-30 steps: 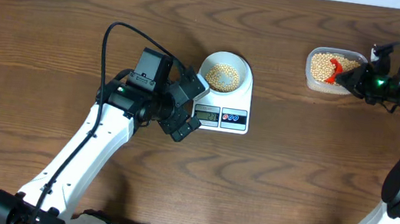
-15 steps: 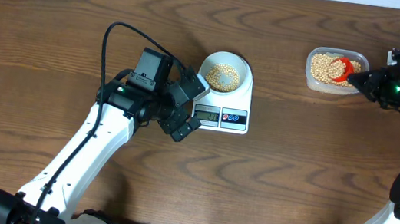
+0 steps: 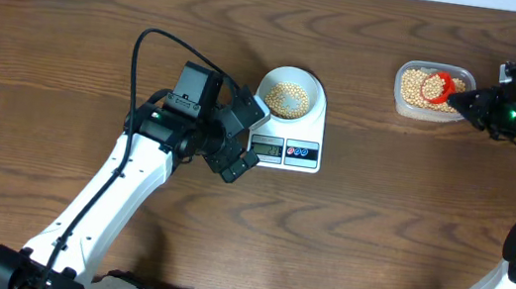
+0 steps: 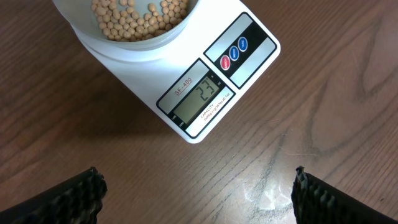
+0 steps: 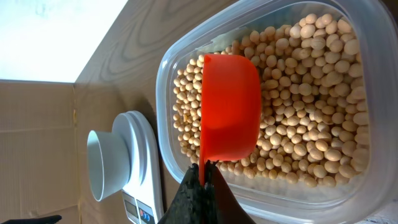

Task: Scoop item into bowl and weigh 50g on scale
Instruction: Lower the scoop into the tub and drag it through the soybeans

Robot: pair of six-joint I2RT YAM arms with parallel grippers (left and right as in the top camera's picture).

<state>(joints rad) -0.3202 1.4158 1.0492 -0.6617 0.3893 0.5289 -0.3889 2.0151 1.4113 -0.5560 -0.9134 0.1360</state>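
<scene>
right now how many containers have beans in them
2: the bowl sitting on the scale in the middle, and the clear tub at the far right with the red scoop in it. None seem hidden.

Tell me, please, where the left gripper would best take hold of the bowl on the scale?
Probably the rim of the bowl, on the side nearest the open left gripper, coming from above with one finger inside and one outside: the wall is thin, the beans lie low, and it sits flat on the scale.
</scene>
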